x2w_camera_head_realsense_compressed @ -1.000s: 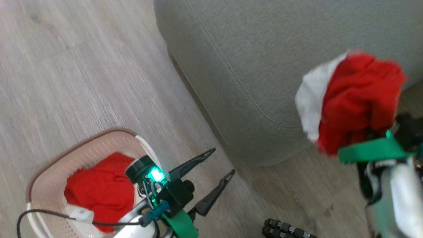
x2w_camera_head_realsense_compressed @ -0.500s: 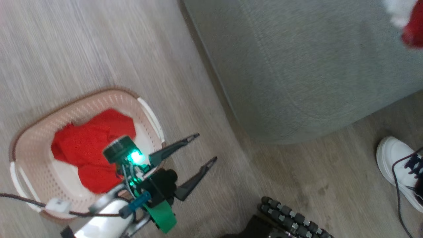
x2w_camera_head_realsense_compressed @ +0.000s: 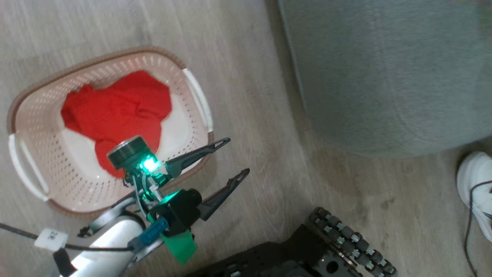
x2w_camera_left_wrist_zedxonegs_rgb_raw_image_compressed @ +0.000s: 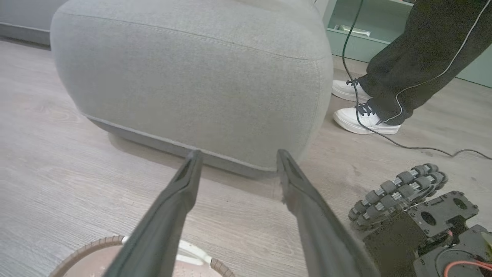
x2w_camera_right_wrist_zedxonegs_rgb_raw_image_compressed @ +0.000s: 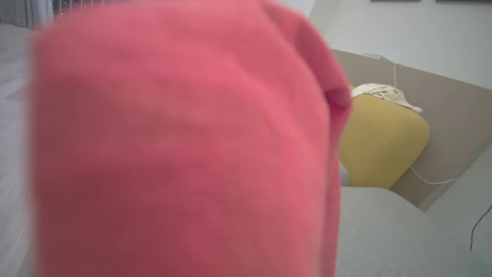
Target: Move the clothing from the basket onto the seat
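The cream basket (x2w_camera_head_realsense_compressed: 194, 90) stands on the floor at the left and holds bright red clothing (x2w_camera_head_realsense_compressed: 115, 105). My left gripper (x2w_camera_head_realsense_compressed: 238, 156) hangs open and empty just right of the basket's rim, its fingers pointing toward the seat (x2w_camera_head_realsense_compressed: 384, 77). In the left wrist view the left gripper (x2w_camera_left_wrist_zedxonegs_rgb_raw_image_compressed: 238, 154) faces the front of the grey-green seat (x2w_camera_left_wrist_zedxonegs_rgb_raw_image_compressed: 192, 77), with the basket rim (x2w_camera_left_wrist_zedxonegs_rgb_raw_image_compressed: 88, 246) below it. A red piece of clothing (x2w_camera_right_wrist_zedxonegs_rgb_raw_image_compressed: 173, 154) hangs close before the right wrist camera and hides the right fingers, which are shut on it. The seat (x2w_camera_right_wrist_zedxonegs_rgb_raw_image_compressed: 384, 234) lies below it.
A person stands by the seat's corner: a white shoe (x2w_camera_head_realsense_compressed: 476, 184), dark trouser legs (x2w_camera_left_wrist_zedxonegs_rgb_raw_image_compressed: 415, 57) and a trailing cable (x2w_camera_left_wrist_zedxonegs_rgb_raw_image_compressed: 423, 148). My base's roller wheels (x2w_camera_head_realsense_compressed: 346, 238) sit at the lower right. A yellow cushion (x2w_camera_right_wrist_zedxonegs_rgb_raw_image_compressed: 384, 142) lies beyond the seat.
The head camera has swung, so basket and seat have shifted in the picture. The right gripper with its red and white garment has left the head view at the upper right. The left gripper stays open.
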### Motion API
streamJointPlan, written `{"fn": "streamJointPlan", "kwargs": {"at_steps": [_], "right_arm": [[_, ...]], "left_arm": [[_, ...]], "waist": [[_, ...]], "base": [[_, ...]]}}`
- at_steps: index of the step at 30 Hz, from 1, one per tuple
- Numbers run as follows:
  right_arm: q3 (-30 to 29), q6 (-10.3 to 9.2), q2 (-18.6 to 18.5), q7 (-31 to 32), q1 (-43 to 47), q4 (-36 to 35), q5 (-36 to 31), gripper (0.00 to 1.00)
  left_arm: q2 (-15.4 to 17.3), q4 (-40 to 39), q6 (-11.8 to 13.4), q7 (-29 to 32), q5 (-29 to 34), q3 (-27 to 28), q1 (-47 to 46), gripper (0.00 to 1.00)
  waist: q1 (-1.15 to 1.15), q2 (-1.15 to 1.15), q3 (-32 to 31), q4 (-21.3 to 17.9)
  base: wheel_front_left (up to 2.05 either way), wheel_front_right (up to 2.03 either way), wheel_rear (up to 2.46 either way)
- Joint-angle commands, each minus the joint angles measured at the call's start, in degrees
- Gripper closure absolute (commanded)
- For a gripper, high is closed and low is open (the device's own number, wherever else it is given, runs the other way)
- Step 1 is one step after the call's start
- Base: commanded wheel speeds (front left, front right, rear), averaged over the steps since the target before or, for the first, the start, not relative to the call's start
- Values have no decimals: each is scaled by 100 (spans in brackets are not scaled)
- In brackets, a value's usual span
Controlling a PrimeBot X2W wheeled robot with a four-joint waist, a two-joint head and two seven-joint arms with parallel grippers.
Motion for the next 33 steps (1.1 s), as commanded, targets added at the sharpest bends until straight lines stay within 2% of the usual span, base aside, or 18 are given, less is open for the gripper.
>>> {"fn": "streamJointPlan", "kwargs": {"at_steps": [1,7,13,19,25,26,27,28,33], "right_arm": [[-100,-1,-236,115,-173,53,-65,100],[-324,-1,-275,330,-540,989,-278,100],[-913,-1,-260,493,-681,1869,-583,100],[-1387,-1,-169,561,-700,2378,-1113,100],[-1575,-1,12,529,-805,2728,-1413,100],[-1612,-1,25,506,-823,2769,-1447,82],[-1638,-1,32,458,-838,2795,-1486,32],[-1653,-1,39,400,-854,2819,-1522,0],[-1726,-1,78,305,-880,3033,-1616,0]], "left_arm": [[107,-207,-6,-28,37,184,-77,0],[100,-212,-6,-28,47,121,-168,0],[71,-190,-6,-28,72,136,-214,0],[82,-198,-6,-28,84,174,-197,0],[103,-188,-6,-28,92,198,-167,0],[104,-183,-6,-28,93,194,-166,0],[103,-176,-6,-28,92,191,-168,0],[97,-166,-6,-28,90,189,-171,0],[31,-125,-6,-28,61,197,-162,0]], "waist": [[-1,0,239,250],[-1,0,433,481],[-1,0,553,615],[-1,0,616,626],[-1,0,615,571],[-1,0,606,560],[-1,0,593,548],[-1,0,575,538],[-1,0,406,456]], "base": [[0,0,0],[0,0,0],[0,0,0],[0,0,0],[0,0,0],[0,0,0],[0,0,0],[0,0,0],[0,0,0]]}}
